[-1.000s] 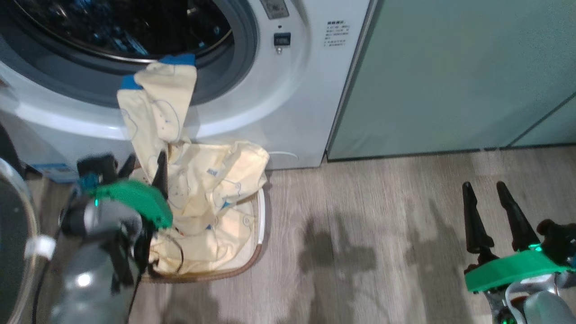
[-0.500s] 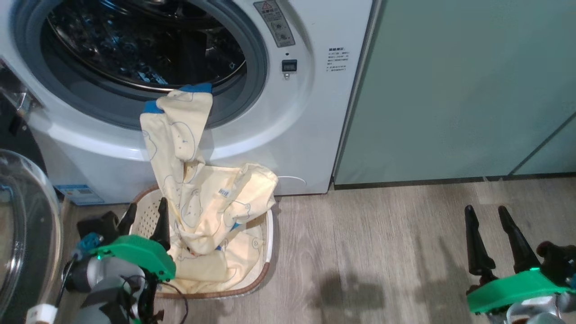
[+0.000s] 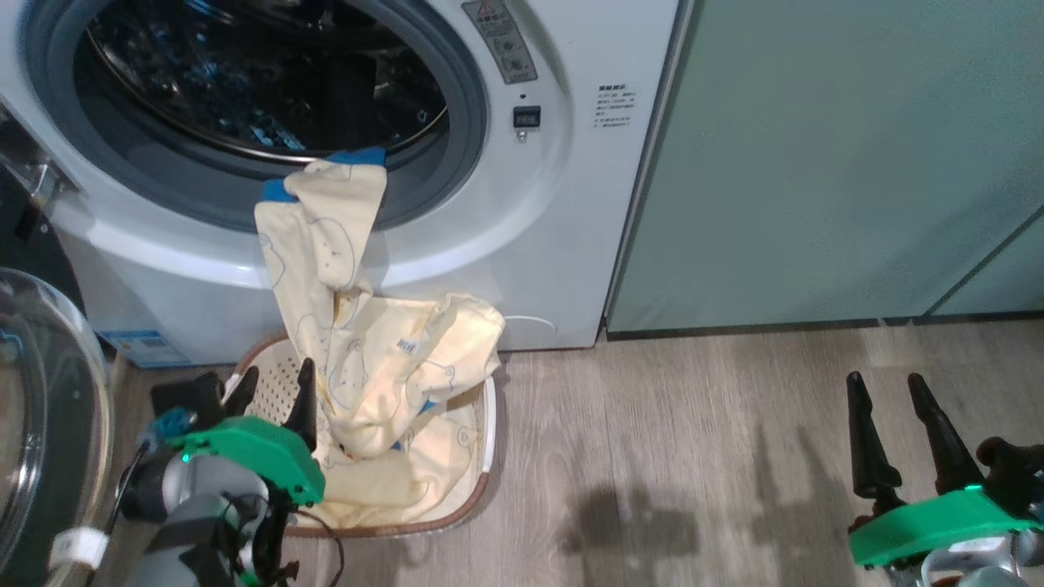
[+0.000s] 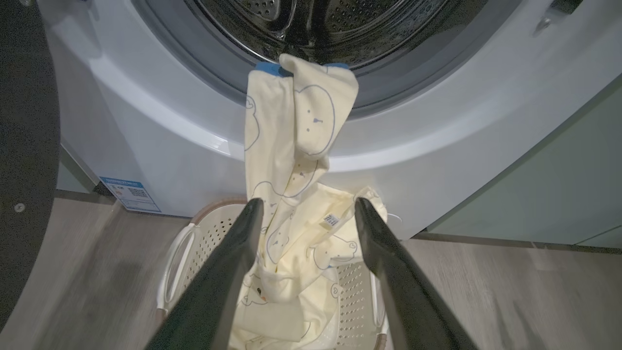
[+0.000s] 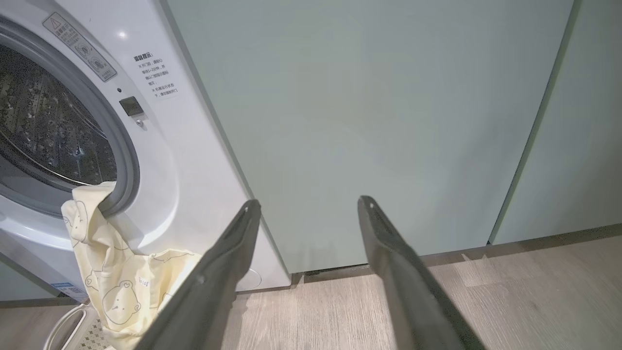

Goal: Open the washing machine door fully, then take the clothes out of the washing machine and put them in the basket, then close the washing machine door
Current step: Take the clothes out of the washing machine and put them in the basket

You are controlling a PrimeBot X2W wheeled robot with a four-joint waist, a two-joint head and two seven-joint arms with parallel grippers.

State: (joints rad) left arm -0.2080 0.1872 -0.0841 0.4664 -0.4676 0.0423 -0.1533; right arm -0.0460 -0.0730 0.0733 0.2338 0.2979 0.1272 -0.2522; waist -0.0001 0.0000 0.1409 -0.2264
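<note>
— Looking down, where do we find the clothes [image 3: 367, 367]?
— Draped out of the washing machine [image 3: 563, 244], over its grey ring [image 3: 469, 122], with the lower end heaped in the basket [image 3: 273, 387] on the floor [image 3: 693, 424] just before the machine.
— What stands in our way?
— The washing machine door [image 3: 41, 408], open at our left, just beside the left jaws. Those stand apart and empty at the basket's left edge. Our right jaws, likewise apart and empty, hang over bare floor before the green cabinet panels [image 3: 816, 163], well apart from the basket.
</note>
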